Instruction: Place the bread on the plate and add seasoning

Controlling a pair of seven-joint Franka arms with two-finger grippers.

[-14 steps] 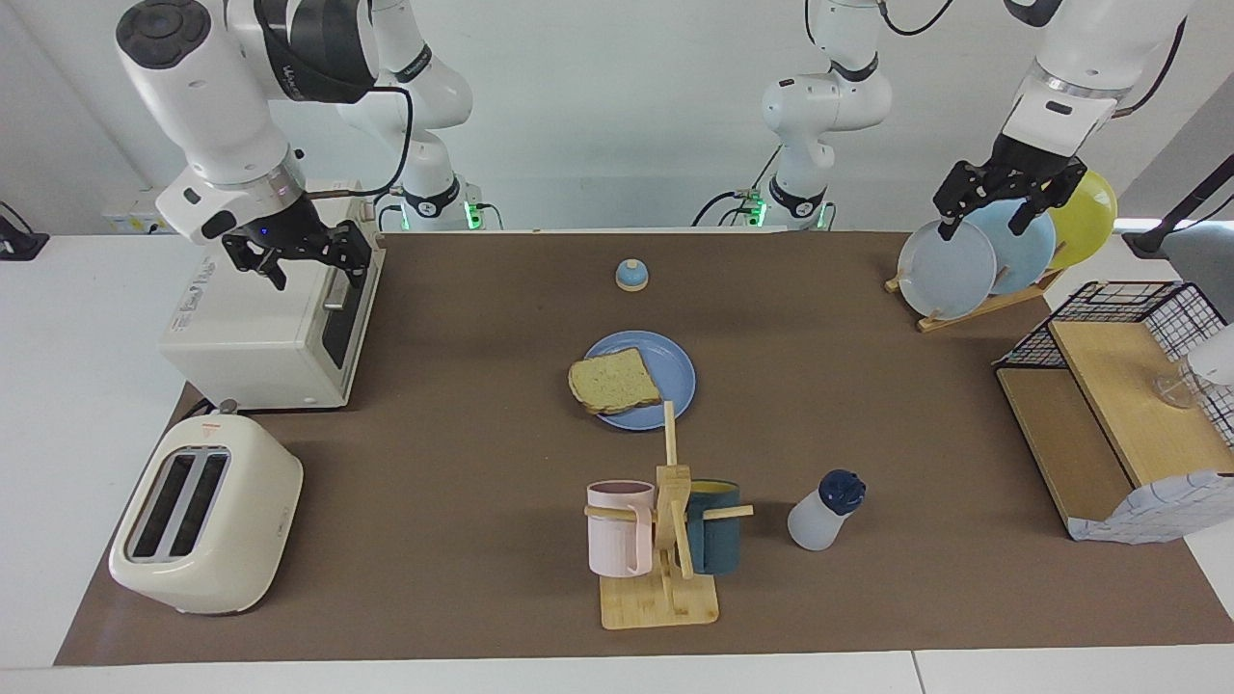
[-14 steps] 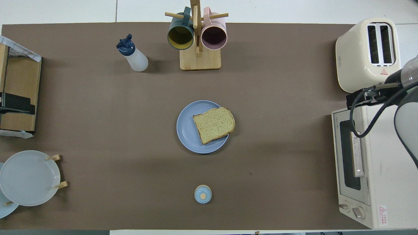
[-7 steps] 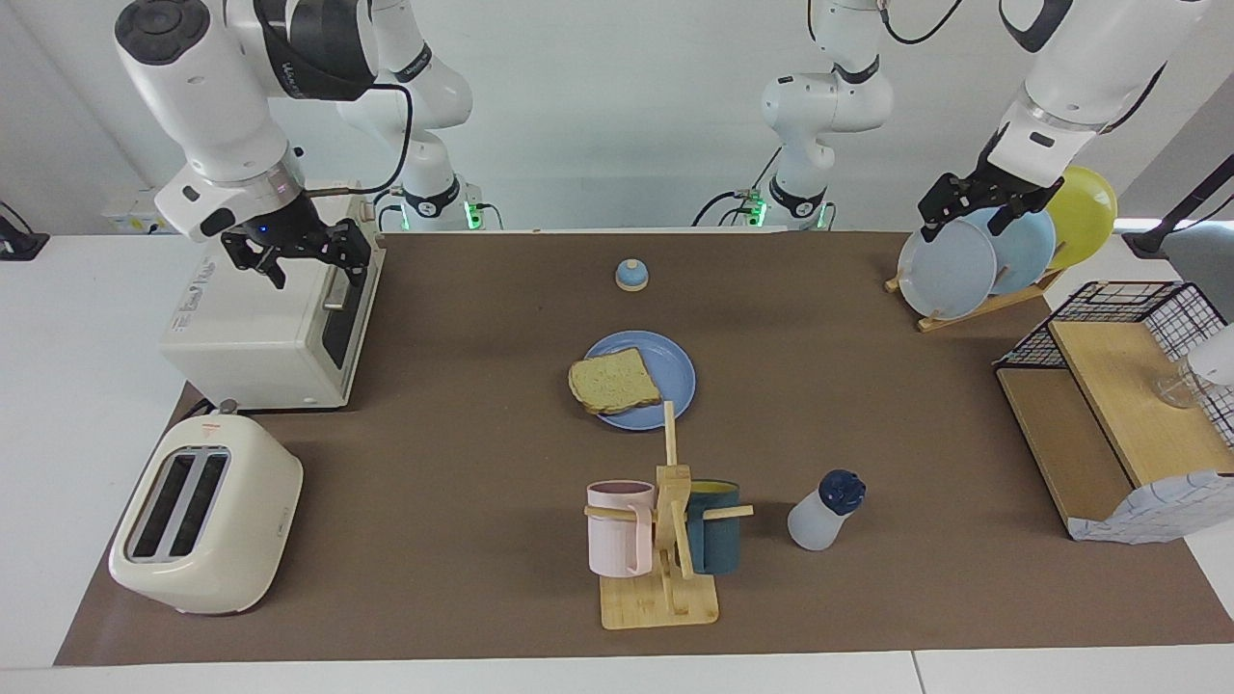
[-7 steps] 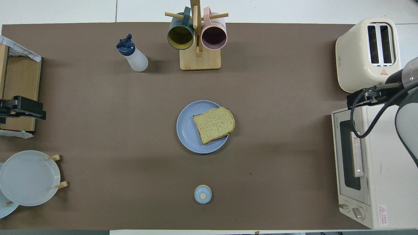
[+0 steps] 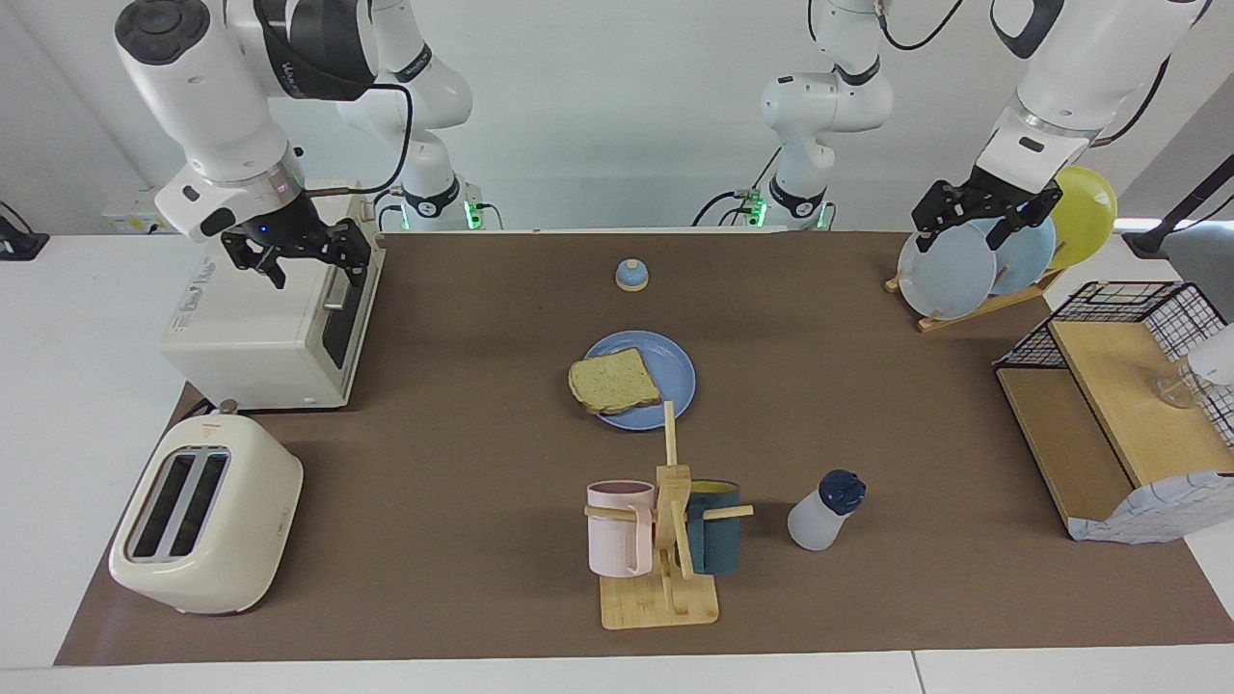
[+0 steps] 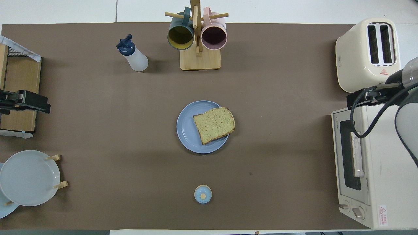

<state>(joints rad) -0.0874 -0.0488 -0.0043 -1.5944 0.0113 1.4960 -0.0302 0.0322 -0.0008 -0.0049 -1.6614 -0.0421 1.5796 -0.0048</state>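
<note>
I count two arms, each with one claw, and both hang in the air holding nothing. My left claw (image 5: pixel 981 217) is up near the rack of upright plates (image 5: pixel 993 253) at the left arm's end of the table, its fingers spread and empty; in the overhead view its dark tip (image 6: pixel 27 101) shows over the wooden shelf (image 6: pixel 18 94). My right claw (image 5: pixel 297 253) hangs over the toaster oven (image 5: pixel 265 323) at the right arm's end, jaws released, nothing between them.

One slice of bread (image 5: pixel 614 382) lies on the one blue plate (image 5: pixel 665 371) mid-table, well apart from both claws and roughly between them. The slice sits toward the right claw's side of the plate, one corner overhanging the rim.

One seasoning bottle (image 5: pixel 825 511) with a navy cap stands upright on the mat, well away from the left claw and farther from the robots than the plate.

Just beside it I see one wooden mug stand (image 5: pixel 665 549) carrying two mugs, one pink (image 5: pixel 619 528) and one dark teal (image 5: pixel 715 540).

Three plates stand in the rack near the left claw: two pale blue, one yellow.

One toaster (image 5: pixel 204 516) with two slots sits beside the oven, farther from the robots. One small bell (image 5: pixel 631 275) rests nearer to the robots than the plate.
</note>
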